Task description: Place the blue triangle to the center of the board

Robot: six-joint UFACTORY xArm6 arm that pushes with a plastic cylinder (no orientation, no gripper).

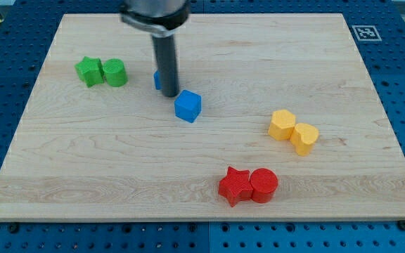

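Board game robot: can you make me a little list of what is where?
tip: just left of the blue cube
blue block: mostly hidden behind the rod, shape unclear
green pair: view's upper left, touching
yellow pair: view's right, touching
red pair: star and cylinder, view's bottom, touching
board: light wood

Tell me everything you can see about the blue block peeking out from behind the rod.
Only a small sliver of this blue block shows, at the rod's left edge in the view; the rod covers the rest, so its shape cannot be made out. It looks like matte plastic, lying on the wooden board in its upper middle part. My tip ends just below it, with the blue cube at the tip's lower right. Contact with the tip cannot be told.
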